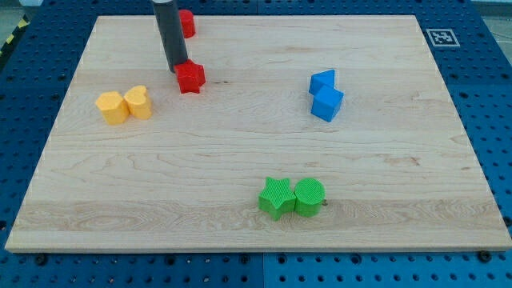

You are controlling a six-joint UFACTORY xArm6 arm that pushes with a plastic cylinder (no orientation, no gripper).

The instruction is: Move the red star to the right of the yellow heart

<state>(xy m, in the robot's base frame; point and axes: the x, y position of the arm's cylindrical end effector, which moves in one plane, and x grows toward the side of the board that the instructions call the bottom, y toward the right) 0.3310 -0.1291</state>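
Observation:
The red star (190,78) lies in the upper left part of the wooden board (240,152). My tip (177,70) is at the star's upper left edge, touching or nearly touching it. The yellow heart (139,102) lies to the lower left of the star, about a block's width away. A yellow hexagon-like block (111,107) touches the heart on its left side.
A second red block (187,22) sits at the board's top edge, partly hidden behind the rod. Two blue blocks (322,82) (327,104) touch at the right. A green star (276,198) and a green round block (310,197) touch near the bottom.

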